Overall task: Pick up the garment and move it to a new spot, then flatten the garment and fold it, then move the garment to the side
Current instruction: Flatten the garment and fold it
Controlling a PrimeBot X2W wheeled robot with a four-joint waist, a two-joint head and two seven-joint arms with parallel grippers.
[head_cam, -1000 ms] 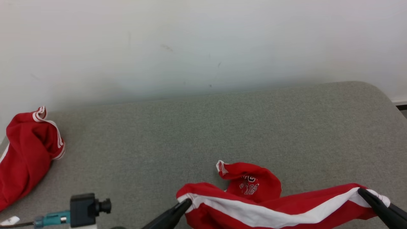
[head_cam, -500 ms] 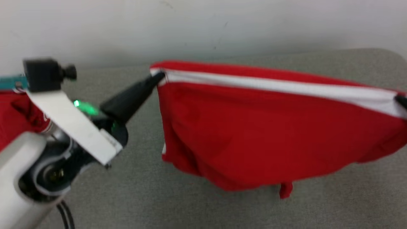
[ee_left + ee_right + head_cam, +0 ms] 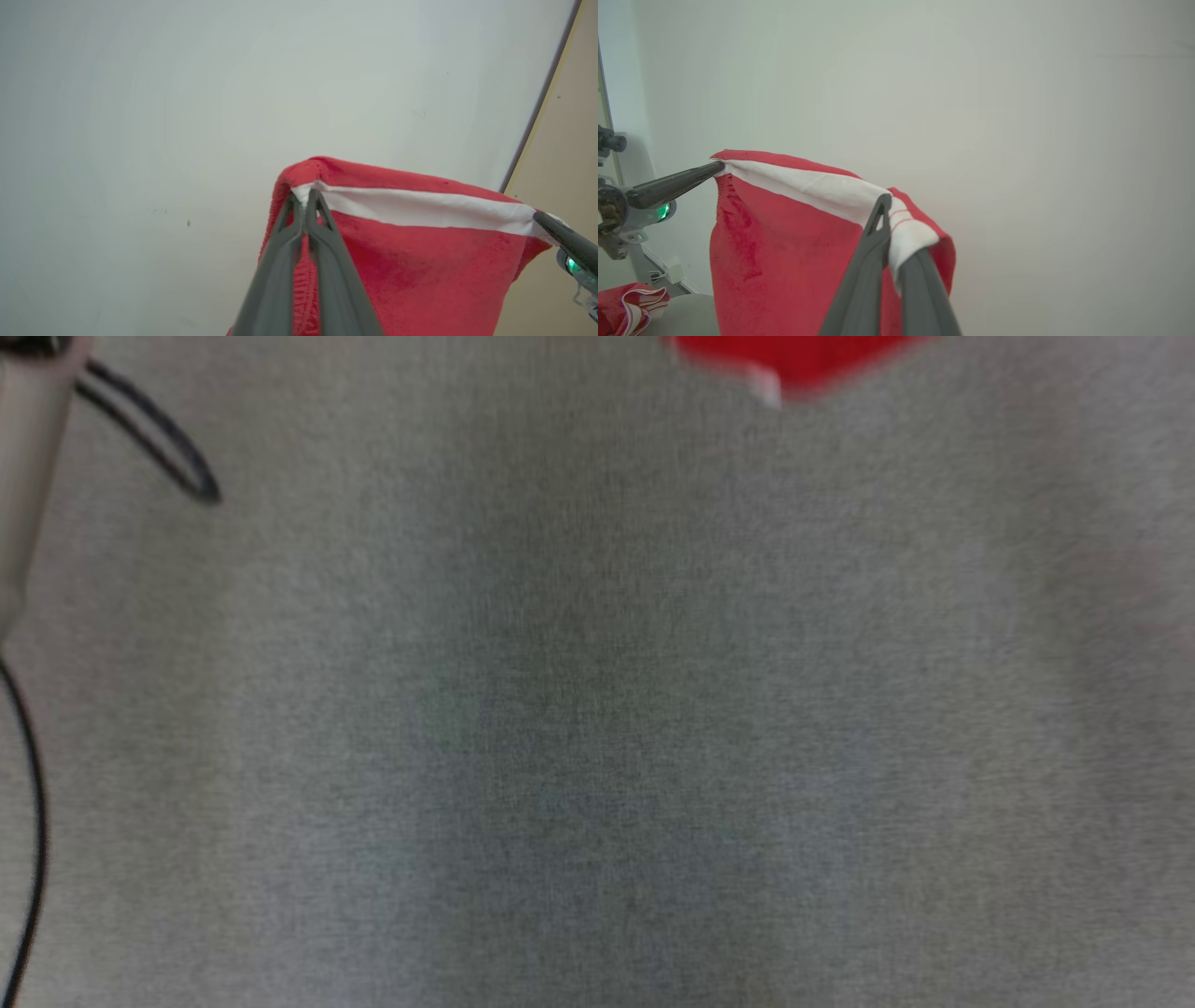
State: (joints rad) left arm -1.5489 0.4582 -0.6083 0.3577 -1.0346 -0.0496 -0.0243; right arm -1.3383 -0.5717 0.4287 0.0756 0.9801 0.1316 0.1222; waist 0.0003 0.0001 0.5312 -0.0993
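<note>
The garment [image 3: 420, 261] is red cloth with a white band along its top edge, and it hangs in the air stretched between both grippers in front of a pale wall. My left gripper [image 3: 306, 199] is shut on one end of the band. My right gripper [image 3: 891, 217] is shut on the other end, with white cloth bunched over one finger. In the left wrist view the right gripper [image 3: 538, 216] shows at the far right; in the right wrist view the left gripper [image 3: 720, 166] shows at the left. The blurred head view catches the garment's lowest part [image 3: 794, 357] at the top edge.
A grey padded surface [image 3: 597, 709] lies below. My pale left arm [image 3: 28, 448] with a looping black cable [image 3: 177, 467] is at the head view's upper left. Another red and white cloth [image 3: 626, 303] lies crumpled on the grey surface [image 3: 686, 319].
Both grippers have lifted the garment off the grey surface until it hangs free. The head camera has swung down, so the picture has shifted to the surface under the garment.
</note>
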